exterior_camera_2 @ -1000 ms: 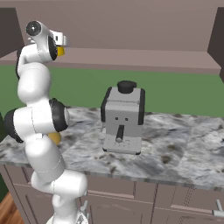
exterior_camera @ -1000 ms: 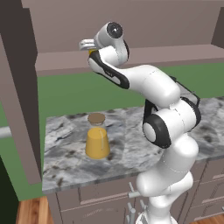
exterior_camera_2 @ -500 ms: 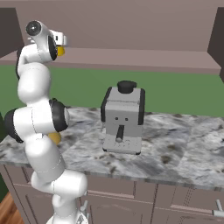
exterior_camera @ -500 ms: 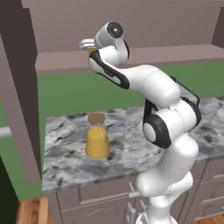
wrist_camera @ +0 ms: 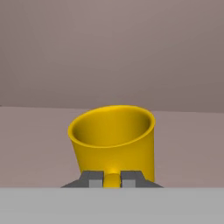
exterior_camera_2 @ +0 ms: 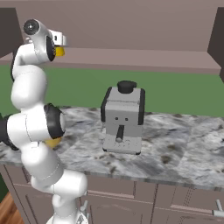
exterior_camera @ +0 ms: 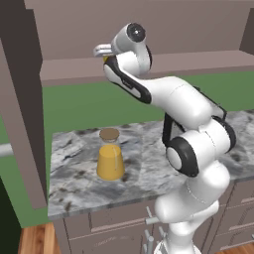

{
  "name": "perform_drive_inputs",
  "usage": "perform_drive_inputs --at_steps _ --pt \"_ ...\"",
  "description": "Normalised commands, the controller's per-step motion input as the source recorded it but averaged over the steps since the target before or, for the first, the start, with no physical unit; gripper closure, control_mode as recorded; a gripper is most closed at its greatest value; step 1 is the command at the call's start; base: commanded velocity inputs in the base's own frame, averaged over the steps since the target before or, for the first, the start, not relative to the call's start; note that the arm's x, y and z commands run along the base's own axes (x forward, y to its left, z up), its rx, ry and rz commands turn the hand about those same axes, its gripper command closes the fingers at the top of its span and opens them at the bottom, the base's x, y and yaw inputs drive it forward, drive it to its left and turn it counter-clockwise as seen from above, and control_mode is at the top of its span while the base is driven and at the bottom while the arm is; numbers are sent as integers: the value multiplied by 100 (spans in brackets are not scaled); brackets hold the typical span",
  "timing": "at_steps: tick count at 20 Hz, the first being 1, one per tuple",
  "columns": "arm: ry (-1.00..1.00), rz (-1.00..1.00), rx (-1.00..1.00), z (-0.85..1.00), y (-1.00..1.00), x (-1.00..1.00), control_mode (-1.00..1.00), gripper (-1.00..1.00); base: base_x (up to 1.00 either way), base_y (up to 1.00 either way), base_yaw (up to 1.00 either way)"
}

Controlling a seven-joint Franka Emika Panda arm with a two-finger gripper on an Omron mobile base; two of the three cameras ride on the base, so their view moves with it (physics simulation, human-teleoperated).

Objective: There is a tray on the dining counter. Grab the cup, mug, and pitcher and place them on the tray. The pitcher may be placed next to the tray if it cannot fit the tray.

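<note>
Item: mug, yellow, count one. It is at the far upper ledge, up at the height of my raised hand; in the hand view its open mouth faces me and a narrow yellow part, which I take for the handle, sits between the two dark fingers. From the left base view it is only a sliver of yellow under the hand.

Change noted: over the last second the fingers have drawn in from about half spread to nearly together, and they now pinch that yellow part. The arm itself has shifted slightly in both base views. I judge this as the grasp on the mug just made, with the arm now starting to move it away. How firm the hold is I cannot tell.

Item: pitcher, clear glass with orange-yellow liquid and a brown cork lid, count one. It stands upright on the marble counter, near and to the left of the arm's base, well apart from the mug and untouched.

Item: coffee machine, grey with a black top knob, count one. It stands on the counter to the right of the arm, no part of the task.

Item: robot arm, white, count one, reaching up and to the far left.

Tally: one of three vessels in hand, none delivered.
</note>
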Motion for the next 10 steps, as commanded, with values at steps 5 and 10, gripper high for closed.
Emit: perform_drive_inputs --at_steps 5,10 --pt "-2 0 0 1 -39 -57 -100 100 0 0 0" --pt "0 0 0 5 -46 -71 -100 100 0 0 0"
